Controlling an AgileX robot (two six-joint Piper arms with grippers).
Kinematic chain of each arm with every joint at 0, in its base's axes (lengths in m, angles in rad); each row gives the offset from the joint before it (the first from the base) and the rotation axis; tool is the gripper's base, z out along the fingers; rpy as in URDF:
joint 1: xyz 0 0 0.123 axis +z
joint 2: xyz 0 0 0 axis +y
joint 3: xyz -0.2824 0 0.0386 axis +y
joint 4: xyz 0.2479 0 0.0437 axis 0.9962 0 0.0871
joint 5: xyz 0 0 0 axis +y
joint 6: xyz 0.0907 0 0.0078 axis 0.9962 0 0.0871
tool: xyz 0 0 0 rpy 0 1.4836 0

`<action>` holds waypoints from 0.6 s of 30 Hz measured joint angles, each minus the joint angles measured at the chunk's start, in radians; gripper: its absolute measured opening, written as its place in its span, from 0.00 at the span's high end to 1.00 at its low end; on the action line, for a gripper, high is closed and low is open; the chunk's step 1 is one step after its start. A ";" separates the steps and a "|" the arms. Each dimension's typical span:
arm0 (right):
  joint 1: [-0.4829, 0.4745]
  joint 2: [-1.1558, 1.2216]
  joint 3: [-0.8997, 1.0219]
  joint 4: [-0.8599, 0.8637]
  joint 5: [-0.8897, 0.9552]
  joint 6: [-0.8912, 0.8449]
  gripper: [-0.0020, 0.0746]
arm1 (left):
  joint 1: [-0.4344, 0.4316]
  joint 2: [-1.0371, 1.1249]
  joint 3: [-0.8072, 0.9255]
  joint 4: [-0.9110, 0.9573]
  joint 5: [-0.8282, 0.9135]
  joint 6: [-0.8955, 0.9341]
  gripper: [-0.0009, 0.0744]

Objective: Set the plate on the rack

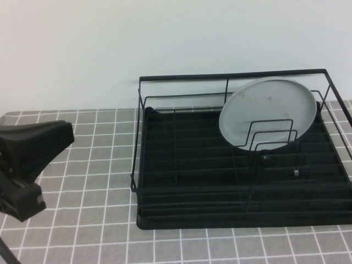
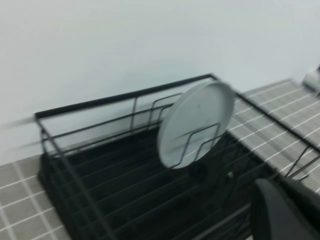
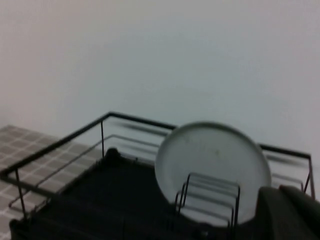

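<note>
One round pale grey-blue plate point(image 1: 268, 113) stands in the black wire rack point(image 1: 242, 181); task looks done. Left gripper point(image 1: 25, 165) sits well apart and right gripper point(image 3: 290, 215) near the rack, fingers hidden on both.

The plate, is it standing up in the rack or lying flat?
Standing on edge. The plate sits inside the rack, behind the divider loops, its face tilted back toward the rear rail. Neither hand touches it.

Staged kitchen-counter mock-up, more test bench than lived-in home. Cues: grey tile-pattern table cover point(image 1: 82, 165) with white grid lines; plain pale wall point(image 1: 110, 44) directly behind, bare; black wire dish rack point(image 1: 181, 181) to right of left gripper point(image 1: 25, 165) (only kitchenware present), grey-blue plate point(image 1: 269, 107) standing in its divider loops. Robot arm over counter.
</note>
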 joint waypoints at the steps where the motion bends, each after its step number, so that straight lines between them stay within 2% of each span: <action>1: 0.000 0.000 0.019 0.000 0.000 0.000 0.98 | 0.000 0.000 0.000 0.000 0.000 0.000 0.99; 18: 0.000 0.000 0.294 0.018 0.002 0.000 0.98 | 0.000 0.000 0.000 0.032 -0.002 0.013 0.99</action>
